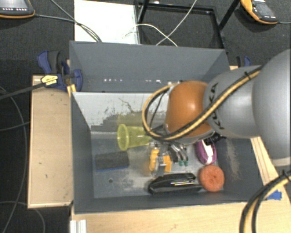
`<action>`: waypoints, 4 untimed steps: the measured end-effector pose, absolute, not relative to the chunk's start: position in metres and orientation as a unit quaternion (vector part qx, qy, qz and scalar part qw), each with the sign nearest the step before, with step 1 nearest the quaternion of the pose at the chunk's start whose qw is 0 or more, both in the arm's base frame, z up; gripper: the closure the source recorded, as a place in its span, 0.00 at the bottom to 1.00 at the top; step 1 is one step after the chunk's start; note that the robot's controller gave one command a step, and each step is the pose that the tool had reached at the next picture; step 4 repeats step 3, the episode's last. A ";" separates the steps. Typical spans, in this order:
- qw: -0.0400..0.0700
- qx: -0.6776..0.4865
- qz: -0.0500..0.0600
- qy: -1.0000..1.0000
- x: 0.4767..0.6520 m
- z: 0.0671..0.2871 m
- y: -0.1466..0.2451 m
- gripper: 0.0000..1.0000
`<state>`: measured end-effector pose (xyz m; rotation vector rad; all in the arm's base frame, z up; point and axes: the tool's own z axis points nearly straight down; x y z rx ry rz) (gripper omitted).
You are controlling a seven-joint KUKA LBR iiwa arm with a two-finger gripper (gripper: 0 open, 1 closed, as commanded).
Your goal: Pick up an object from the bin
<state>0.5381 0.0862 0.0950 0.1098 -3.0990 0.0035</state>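
Black and flat, a case (175, 184) lies at the frame's lower centre just below my jaws, whose spread I cannot tell, so I judge this the approach, needing a centred descent next.

Robotics laboratory. Evidence: 1 industrial arm (254, 104) reaches into a grey metal bin (145, 59); loose cables (22, 89) cross dark carpet (18, 159); black stand legs (182, 11) behind.

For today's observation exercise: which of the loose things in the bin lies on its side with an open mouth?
The translucent yellow cup, left of the gripper; the grey block, black case and orange ball show no opening.
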 end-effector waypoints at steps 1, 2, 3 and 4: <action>0.015 0.035 0.001 -0.999 0.541 0.116 0.086 1.00; 0.017 0.035 0.001 -0.999 0.540 0.128 0.086 1.00; 0.017 0.035 0.001 -0.999 0.540 0.142 0.086 1.00; 0.017 0.035 0.001 -0.999 0.540 0.142 0.086 1.00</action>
